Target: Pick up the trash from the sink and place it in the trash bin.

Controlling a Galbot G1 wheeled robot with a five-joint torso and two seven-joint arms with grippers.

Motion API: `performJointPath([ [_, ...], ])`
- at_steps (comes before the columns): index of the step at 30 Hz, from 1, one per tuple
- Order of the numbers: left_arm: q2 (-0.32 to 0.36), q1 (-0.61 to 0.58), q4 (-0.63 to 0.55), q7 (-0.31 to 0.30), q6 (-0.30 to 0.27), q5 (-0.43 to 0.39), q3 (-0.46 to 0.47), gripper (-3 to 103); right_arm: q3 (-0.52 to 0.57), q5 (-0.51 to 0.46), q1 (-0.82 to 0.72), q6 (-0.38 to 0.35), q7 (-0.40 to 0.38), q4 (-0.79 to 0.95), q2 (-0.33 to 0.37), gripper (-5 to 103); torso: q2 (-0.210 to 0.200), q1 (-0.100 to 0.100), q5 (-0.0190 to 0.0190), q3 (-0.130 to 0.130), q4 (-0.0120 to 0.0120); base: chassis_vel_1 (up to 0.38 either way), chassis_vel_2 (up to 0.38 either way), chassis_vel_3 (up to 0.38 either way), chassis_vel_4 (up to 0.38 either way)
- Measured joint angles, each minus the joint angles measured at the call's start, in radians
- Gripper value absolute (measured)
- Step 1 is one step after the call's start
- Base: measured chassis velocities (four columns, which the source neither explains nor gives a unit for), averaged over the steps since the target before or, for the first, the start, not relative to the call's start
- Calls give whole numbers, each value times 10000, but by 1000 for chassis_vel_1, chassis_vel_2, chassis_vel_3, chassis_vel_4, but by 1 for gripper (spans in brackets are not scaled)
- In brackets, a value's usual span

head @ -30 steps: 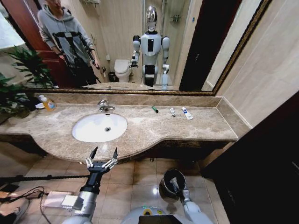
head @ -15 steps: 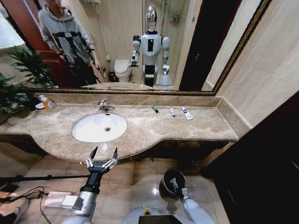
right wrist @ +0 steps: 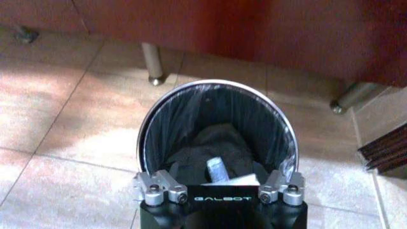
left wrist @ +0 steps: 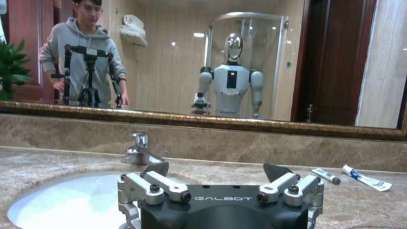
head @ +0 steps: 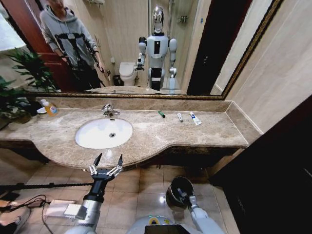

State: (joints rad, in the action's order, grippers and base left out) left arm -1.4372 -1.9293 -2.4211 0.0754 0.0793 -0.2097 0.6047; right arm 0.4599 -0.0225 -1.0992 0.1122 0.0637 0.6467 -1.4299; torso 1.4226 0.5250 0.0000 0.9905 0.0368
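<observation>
Two grippers we see: our left gripper (head: 106, 162) spread open before the sink (head: 87, 142), our right gripper (right wrist: 219, 183) over the trash bin (right wrist: 159, 119), fingers unreadable.

- The left arm reaches forward and up from low on the robot's left side
- The left gripper (head: 107, 164) is at the arm's tip, pointing level and ahead, its two dark fingers spread wide apart with nothing between them
- The right arm is low on the robot's right side, angled forward and down
- The right gripper (right wrist: 218, 179) points downward; a small pale packet shows between its jaws
</observation>
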Motion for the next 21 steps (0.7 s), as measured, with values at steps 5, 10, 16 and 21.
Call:
performJointPath([
  [5,0,0,0,0,0,0,0,100,51,-128,-779,-271,-29,1304,80,93,0,0,0,0,0,0,0,0,0],
  [10,0,0,0,0,0,0,1,100,219,-459,-2042,-319,-238,3236,140,100,0,-1,1,0,-1,0,0,0,0],
  [16,0,0,0,0,0,0,1,100,547,-354,-3834,302,-717,6263,187,100,1,-1,0,-1,0,0,0,0,0],
  [21,0,0,0,-1,0,0,0,100,999,-516,-5235,408,-907,8513,85,100,1,-1,-1,-1,-1,0,0,0,0],
])
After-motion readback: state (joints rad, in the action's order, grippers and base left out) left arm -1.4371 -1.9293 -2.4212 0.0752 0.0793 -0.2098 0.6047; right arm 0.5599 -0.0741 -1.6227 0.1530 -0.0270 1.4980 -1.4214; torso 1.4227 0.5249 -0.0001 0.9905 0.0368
